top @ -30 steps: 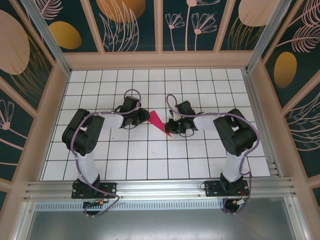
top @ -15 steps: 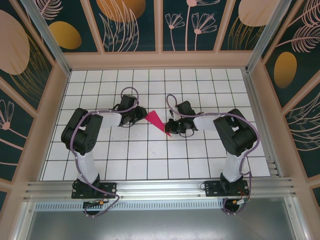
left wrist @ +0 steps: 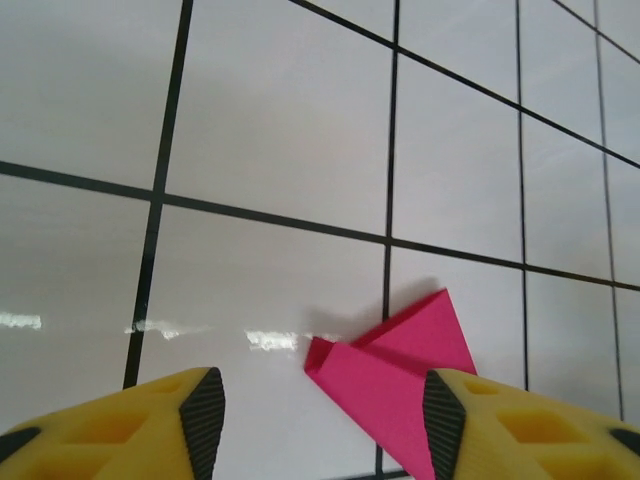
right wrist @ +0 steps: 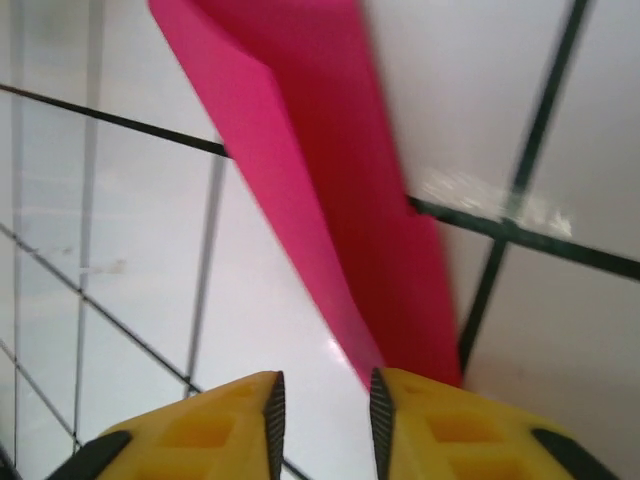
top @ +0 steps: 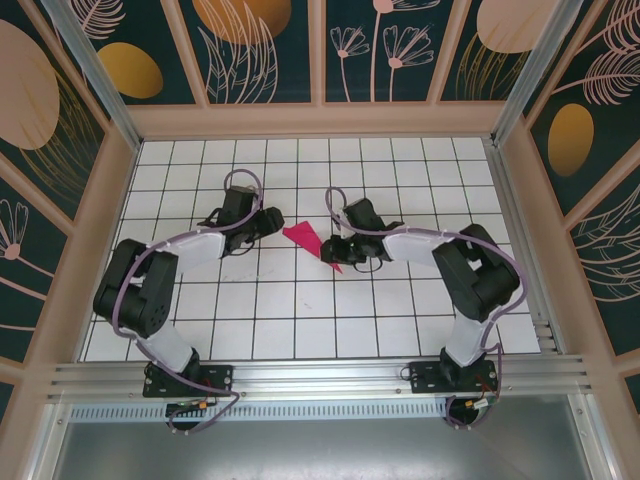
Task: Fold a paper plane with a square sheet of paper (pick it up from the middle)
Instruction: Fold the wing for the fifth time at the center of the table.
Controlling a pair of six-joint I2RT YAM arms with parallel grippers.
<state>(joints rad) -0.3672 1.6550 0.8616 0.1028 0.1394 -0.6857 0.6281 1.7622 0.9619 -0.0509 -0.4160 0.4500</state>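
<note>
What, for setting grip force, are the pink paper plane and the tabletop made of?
The paper plane: thin paper, matte magenta; sharp creases and flat overlapping flaps show it. The tabletop: a hard, glossy white panel with black grid lines, perhaps laminate or plastic; glare streaks suggest the gloss, the exact material stays open.

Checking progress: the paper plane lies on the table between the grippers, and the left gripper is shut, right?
No: the left gripper is open, fingers wide apart in the left wrist view. The paper plane does lie on the table between the grippers.
</note>
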